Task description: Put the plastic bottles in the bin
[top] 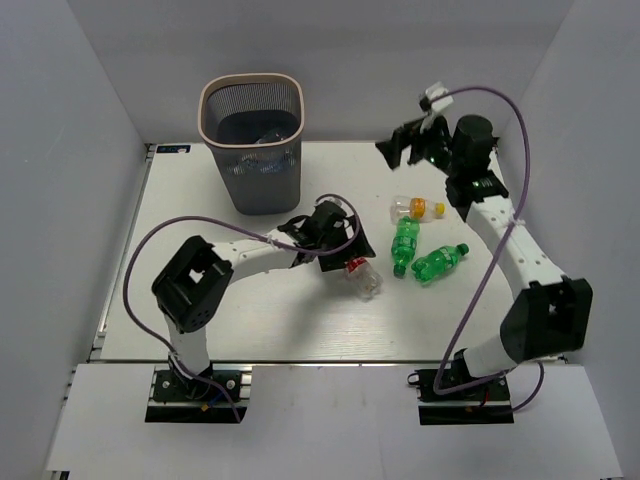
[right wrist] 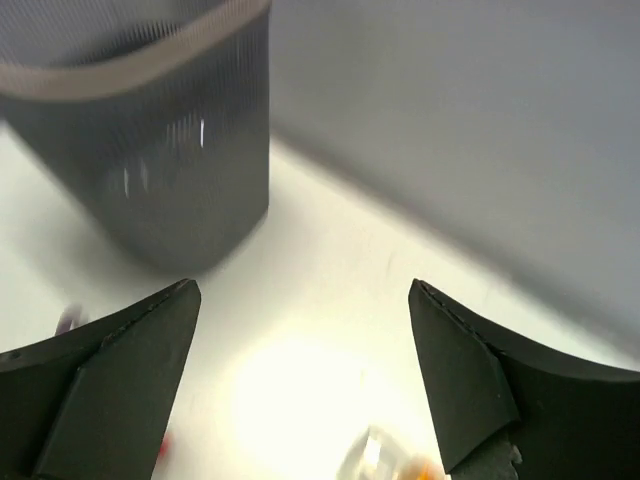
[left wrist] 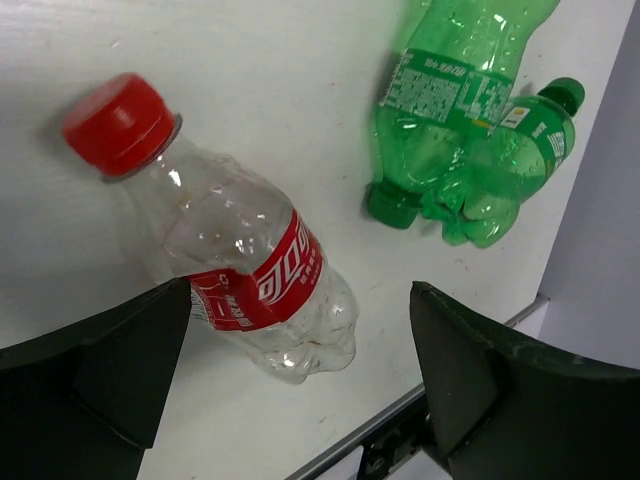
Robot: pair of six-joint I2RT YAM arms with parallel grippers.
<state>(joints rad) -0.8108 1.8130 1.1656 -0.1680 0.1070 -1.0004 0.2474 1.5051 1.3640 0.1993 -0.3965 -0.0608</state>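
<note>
White surface [top: 250,320]. Tall dark grey mesh bin [top: 262,190] with a pale rim stands far left, with bottles inside [top: 262,140], count unclear. Left hand [top: 345,258] is released, spread wide over the clear red-capped plastic bottle [top: 364,279] mid-surface. Right hand [top: 400,150] is released, empty and raised far right. Green plastic bottle [top: 405,243] touches the second green bottle [top: 438,262], right of centre. The orange-capped clear bottle [top: 415,208] lies just beyond them.

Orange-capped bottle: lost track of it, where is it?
Top view, right of centre: the orange-capped bottle lies on the table just beyond the two green bottles.
</note>
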